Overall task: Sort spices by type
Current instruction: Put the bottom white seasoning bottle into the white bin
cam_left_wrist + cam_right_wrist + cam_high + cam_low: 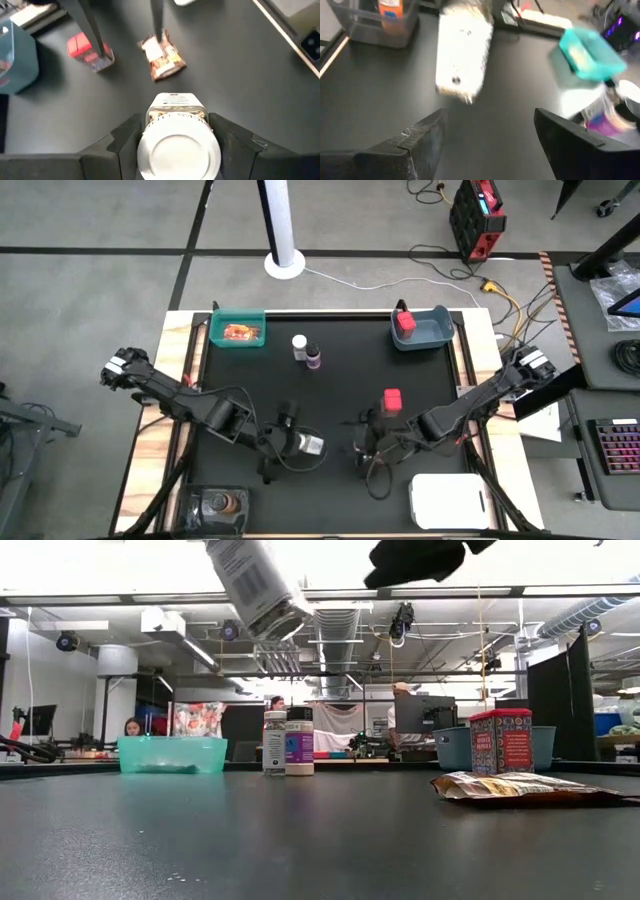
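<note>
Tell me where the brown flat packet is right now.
The brown flat packet lies flat on the black table, right of centre, under the right arm's tool and just in front of the free-standing red box.

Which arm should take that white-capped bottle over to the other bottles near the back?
Left. Its gripper is already shut on the white-capped bottle, lifted off the table. The right gripper is open and empty.

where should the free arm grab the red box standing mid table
Grip the red box across its flat side walls, coming straight down from above: it stands upright and apart from the packet. The right gripper, jaws open, is nearest; the left gripper holds a bottle.
</note>
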`<state>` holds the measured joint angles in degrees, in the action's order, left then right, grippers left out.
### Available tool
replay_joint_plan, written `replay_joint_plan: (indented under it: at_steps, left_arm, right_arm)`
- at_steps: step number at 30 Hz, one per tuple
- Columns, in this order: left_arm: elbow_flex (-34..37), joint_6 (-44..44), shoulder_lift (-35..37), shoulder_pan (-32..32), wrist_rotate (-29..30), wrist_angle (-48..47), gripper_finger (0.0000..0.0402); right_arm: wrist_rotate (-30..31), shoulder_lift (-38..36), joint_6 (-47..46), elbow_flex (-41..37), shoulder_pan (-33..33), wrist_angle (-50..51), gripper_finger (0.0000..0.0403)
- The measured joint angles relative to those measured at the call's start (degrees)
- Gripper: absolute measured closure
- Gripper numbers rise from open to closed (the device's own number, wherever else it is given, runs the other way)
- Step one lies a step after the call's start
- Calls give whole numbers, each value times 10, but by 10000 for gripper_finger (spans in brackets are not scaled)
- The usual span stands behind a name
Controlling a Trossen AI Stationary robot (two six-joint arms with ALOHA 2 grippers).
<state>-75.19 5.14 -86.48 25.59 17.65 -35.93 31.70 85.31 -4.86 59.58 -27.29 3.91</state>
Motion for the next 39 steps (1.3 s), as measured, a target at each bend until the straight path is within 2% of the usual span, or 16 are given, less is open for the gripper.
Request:
replay_joint_plan:
  at_steps: [8, 13, 16, 18, 22, 25, 28, 35, 39]
  left_arm:
    - [1, 7, -3, -8, 44, 46, 218]
    - [-1, 9, -4, -7, 49, 60, 218]
    - [-1, 8, -4, -7, 49, 61, 218]
    - [-1, 8, -4, -7, 50, 62, 216]
    - [-1, 10, -4, -8, 51, 66, 149]
    - [-1, 17, -4, -8, 51, 66, 102]
    - [-1, 20, -4, -8, 51, 67, 81]
    - [-1, 45, 2, -8, 50, 68, 86]
    - [10, 83, 10, -8, 53, 79, 94]
  right_arm:
    - [0, 72, 18, 54, 24, -27, 76]
    - [-1, 104, 16, 84, 35, -24, 69]
    - [-2, 113, 21, 90, 37, -21, 94]
    - [-2, 113, 23, 89, 37, -14, 128]
    - [-2, 109, 25, 86, 37, -7, 217]
    - [-2, 106, 33, 82, 37, -10, 216]
    - [-2, 104, 35, 77, 37, -12, 216]
    - [-1, 76, -17, 16, 35, -3, 216]
    - [37, 47, -34, -54, 13, -83, 216]
